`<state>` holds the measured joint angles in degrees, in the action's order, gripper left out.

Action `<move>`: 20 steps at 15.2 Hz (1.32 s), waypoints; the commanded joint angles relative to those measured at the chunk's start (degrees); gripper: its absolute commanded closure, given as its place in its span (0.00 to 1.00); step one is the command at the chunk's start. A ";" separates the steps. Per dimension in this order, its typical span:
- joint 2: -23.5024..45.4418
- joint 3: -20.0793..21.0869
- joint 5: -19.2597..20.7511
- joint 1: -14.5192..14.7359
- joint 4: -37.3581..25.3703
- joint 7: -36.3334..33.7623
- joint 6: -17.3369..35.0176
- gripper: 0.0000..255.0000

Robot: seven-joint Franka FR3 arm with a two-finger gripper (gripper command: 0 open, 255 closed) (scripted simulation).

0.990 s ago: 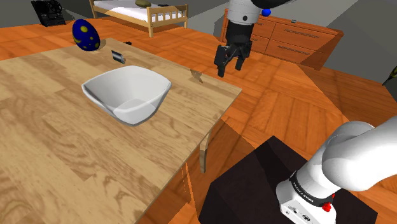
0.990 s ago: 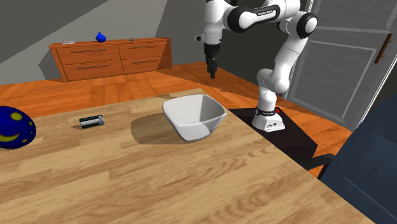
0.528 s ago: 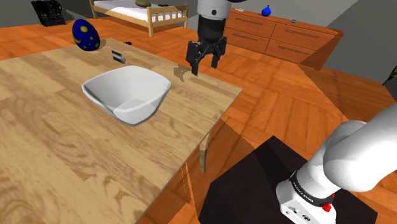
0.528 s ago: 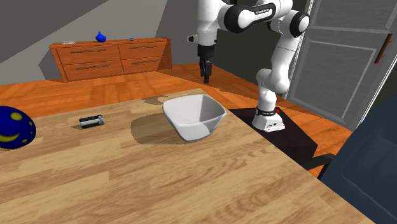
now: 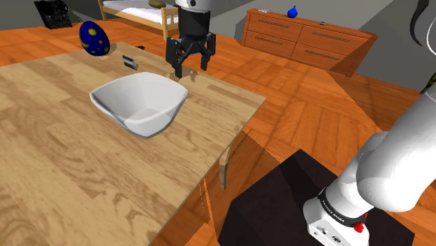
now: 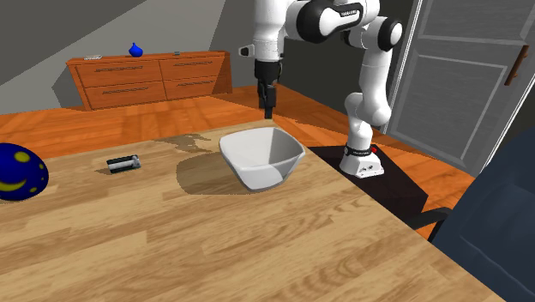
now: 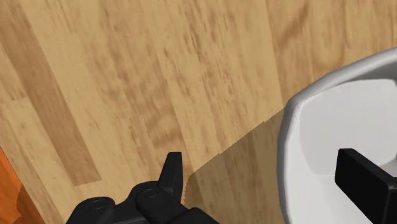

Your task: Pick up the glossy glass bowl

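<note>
My gripper [image 5: 191,68] hangs over the wooden table [image 5: 63,175], jaws spread and empty. The white bowl [image 5: 140,105] sits upright on that table, below the jaws and off toward the shoulder view's lower left. In the wrist view its rim runs between my fingers, one finger [image 7: 369,181] over the hollow and the other over bare wood. I judge that a straight descent would pinch this wall.

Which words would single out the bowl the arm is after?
On the light wooden table, look near the edge closest to the arm's stand. The bowl sits there: white, squarish, the largest item, unlike the blue egg and small black block.
</note>
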<state>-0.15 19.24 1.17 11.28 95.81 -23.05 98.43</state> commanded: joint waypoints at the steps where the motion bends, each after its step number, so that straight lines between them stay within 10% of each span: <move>1: 4.35 1.27 1.52 1.28 -5.43 -1.95 -0.88 0.00; 11: 4.86 1.39 1.76 1.55 -0.30 -2.42 4.87 0.00; 12: 4.91 1.39 1.78 1.55 -0.36 -2.41 4.85 1.00; 20: 4.86 1.38 1.76 1.53 -0.26 -2.39 4.91 1.00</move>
<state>4.66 20.61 2.94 12.80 95.53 -25.44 103.31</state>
